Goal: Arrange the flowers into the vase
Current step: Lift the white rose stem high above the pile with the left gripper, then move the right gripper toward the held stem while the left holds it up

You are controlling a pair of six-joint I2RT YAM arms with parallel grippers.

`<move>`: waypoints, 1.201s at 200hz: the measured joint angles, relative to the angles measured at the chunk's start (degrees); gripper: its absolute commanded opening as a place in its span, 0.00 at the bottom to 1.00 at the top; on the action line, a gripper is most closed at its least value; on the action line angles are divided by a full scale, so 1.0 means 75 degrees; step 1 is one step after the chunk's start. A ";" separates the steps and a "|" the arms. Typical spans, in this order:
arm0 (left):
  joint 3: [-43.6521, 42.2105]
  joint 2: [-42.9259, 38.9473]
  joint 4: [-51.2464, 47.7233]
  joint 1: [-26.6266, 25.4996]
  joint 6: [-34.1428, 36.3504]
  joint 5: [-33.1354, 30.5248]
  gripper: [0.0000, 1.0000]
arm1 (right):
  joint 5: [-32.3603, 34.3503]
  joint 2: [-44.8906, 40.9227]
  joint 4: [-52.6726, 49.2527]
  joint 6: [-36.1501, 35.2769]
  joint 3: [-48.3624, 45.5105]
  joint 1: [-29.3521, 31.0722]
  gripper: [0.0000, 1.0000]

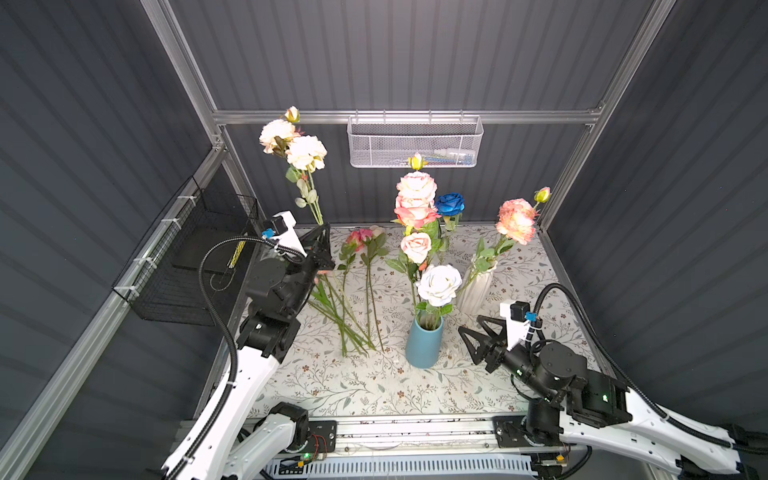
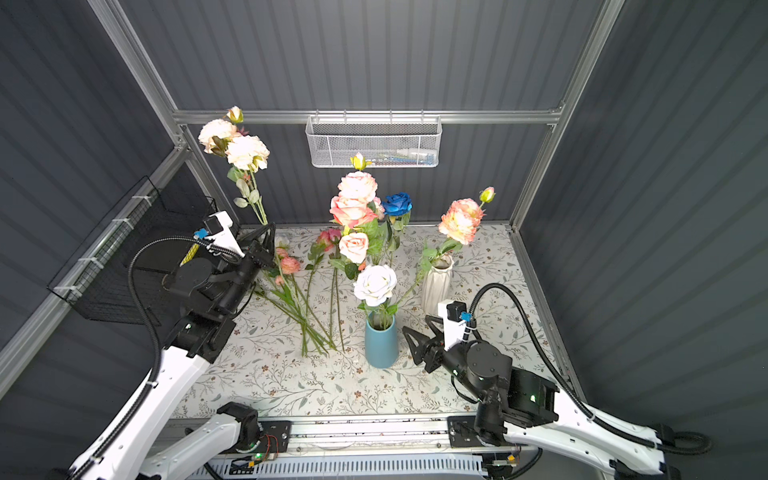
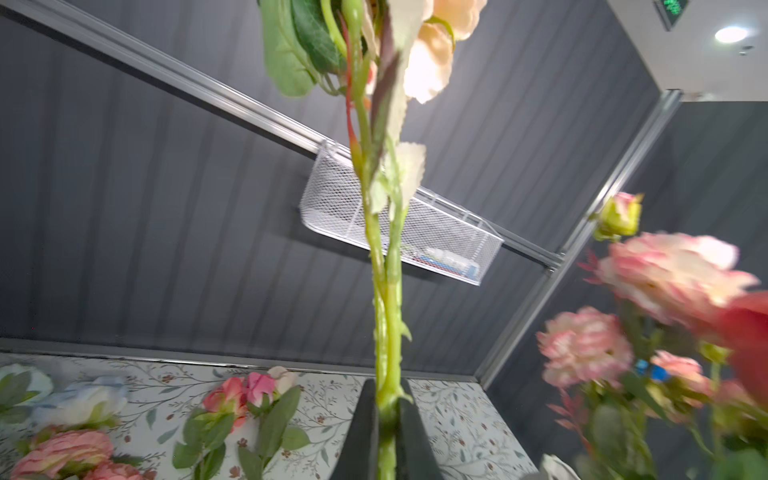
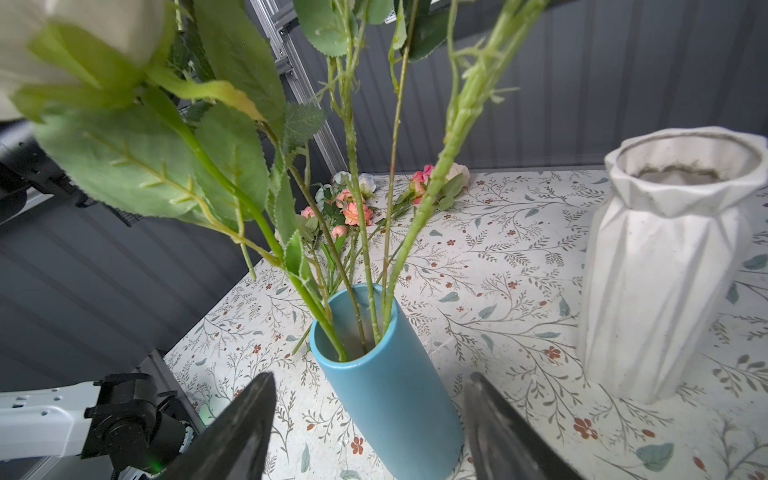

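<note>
Several stems fill the blue vase (image 1: 424, 347), none the white vase (image 1: 478, 291), in a top view; the left gripper (image 1: 322, 235) grips a cream-bloomed stem (image 1: 314, 208) near the loose flowers (image 1: 357, 299). Left wrist: stem clamped between closed jaws. Right wrist: the right gripper (image 4: 370, 376) has parted jaws flanking the blue vase; carrying the stem there looks next.

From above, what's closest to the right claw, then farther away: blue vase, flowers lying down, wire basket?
1. Blue vase, just left of the right gripper.
2. Loose flowers lying flat, farther left.
3. Wire basket, hanging high at the back.
</note>
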 measured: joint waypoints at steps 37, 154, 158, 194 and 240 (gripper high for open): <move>0.0000 -0.0962 -0.0629 0.0003 -0.0256 0.1478 0.00 | -0.0347 -0.0137 -0.0017 -0.0076 0.0189 0.0000 0.72; 0.0338 -0.2066 -0.0519 0.0000 -0.1096 0.3765 0.00 | -0.3698 0.3281 -0.0391 -0.1134 0.4395 0.1256 0.74; 0.0356 -0.2049 -0.0458 0.0000 -0.1145 0.3821 0.00 | -0.3771 0.3538 -0.0402 -0.1169 0.4642 0.1314 0.74; 0.0382 -0.1868 0.0361 0.0000 -0.1763 0.4310 0.00 | -0.4232 0.5429 -0.0519 -0.1335 0.6443 0.1463 0.74; 0.0274 -0.1644 0.1848 0.0000 -0.2871 0.4937 0.00 | -0.4806 0.7152 -0.0828 -0.1349 0.8218 0.1151 0.73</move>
